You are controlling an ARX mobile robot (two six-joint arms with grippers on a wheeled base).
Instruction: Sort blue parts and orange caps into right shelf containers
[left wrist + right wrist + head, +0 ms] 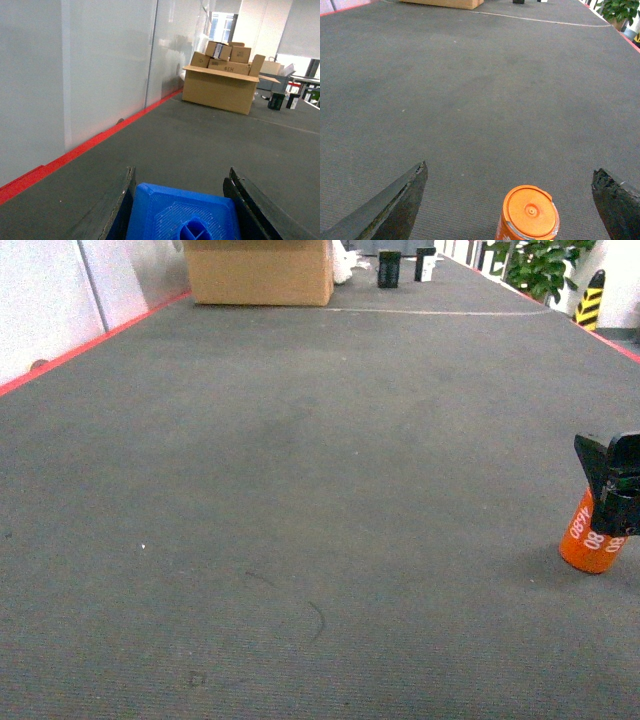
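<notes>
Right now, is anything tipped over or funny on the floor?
No. The orange cap at the right edge of the head view stands straight, with the open right gripper around it. It looks whole, and nothing is spilled. The left gripper holds a blue part.

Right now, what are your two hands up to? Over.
Left gripper shut on blue part. Right gripper open around orange cap on carpet. Nothing blocking.

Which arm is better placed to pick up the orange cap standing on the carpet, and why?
The right. Its open gripper already straddles the orange cap, fingers apart on either side. The left gripper is occupied, holding a blue part.
</notes>
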